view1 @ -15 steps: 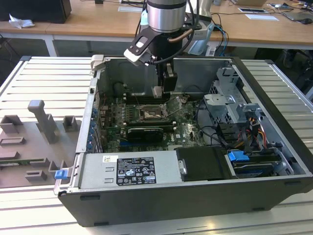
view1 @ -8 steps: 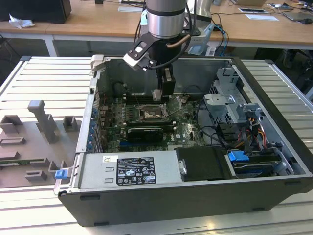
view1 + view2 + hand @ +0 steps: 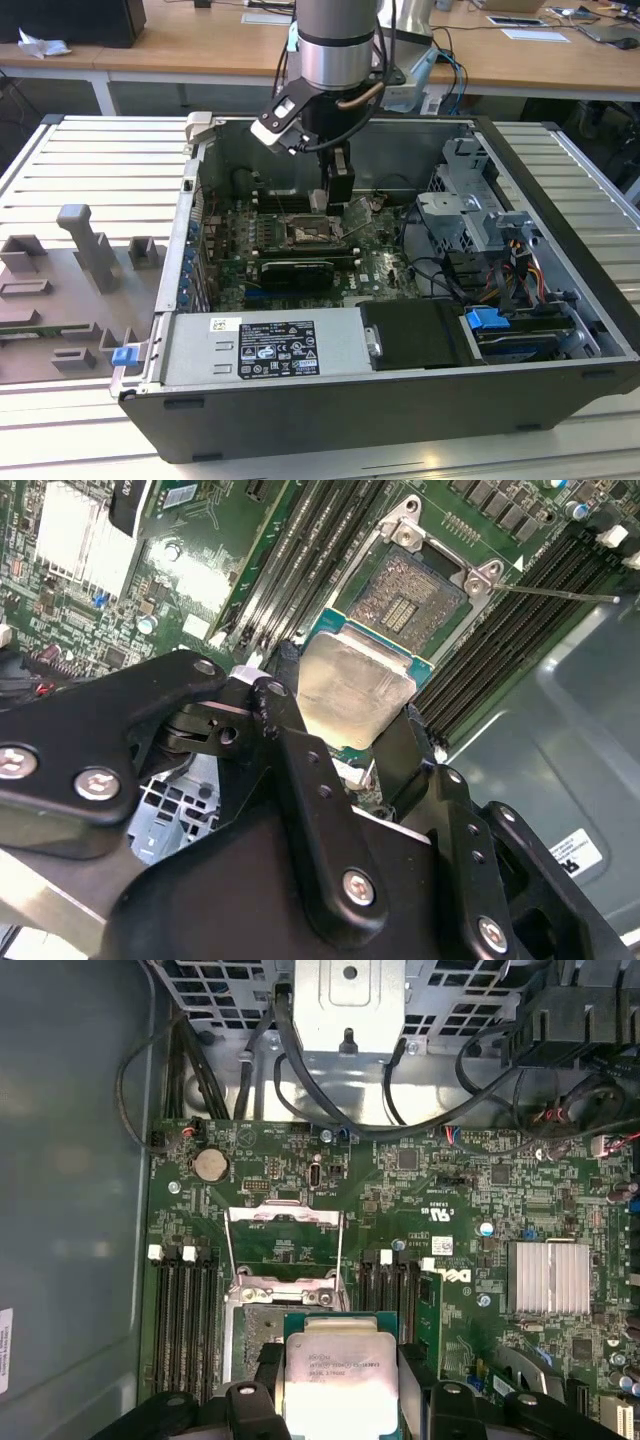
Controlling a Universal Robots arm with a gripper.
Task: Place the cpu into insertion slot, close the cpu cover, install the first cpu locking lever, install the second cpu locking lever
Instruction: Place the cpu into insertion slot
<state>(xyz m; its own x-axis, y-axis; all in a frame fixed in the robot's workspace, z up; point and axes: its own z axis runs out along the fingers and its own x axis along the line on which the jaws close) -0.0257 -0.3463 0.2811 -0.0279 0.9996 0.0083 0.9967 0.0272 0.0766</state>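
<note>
Cpu: the cpu (image 3: 355,680) hangs just above the board (image 3: 520,1190), near its middle, with the silvery face turned up toward my wrist cameras. In the first wrist view it partly overlaps the socket.
Jaws: the gripper (image 3: 350,710) is clenched on the cpu, with black fingers (image 3: 285,695) pressing two opposite edges.
Handling: I judge it light and stiff. The smooth metal could slip, and the contacts underneath are fragile. Holding it by the edges looks right to me, and I want it kept level.
Insertion slot: the insertion slot (image 3: 415,595) lies open and bare just beside the cpu, between two banks of memory slots (image 3: 310,555).
Cpu cover: the cpu cover (image 3: 283,1216) is swung back, clear of the socket.
Locking lever: a thin wire locking lever (image 3: 555,592) sticks out past one socket corner, over the memory slots. It looks unlatched.
Room: in the exterior view the arm reaches down into the open computer case (image 3: 300,440). Nothing stands over the socket, but the memory slots crowd both fingers. A black card (image 3: 300,272) lies toward the case's front wall, and cables (image 3: 450,275) run along the exterior view's right.
</note>
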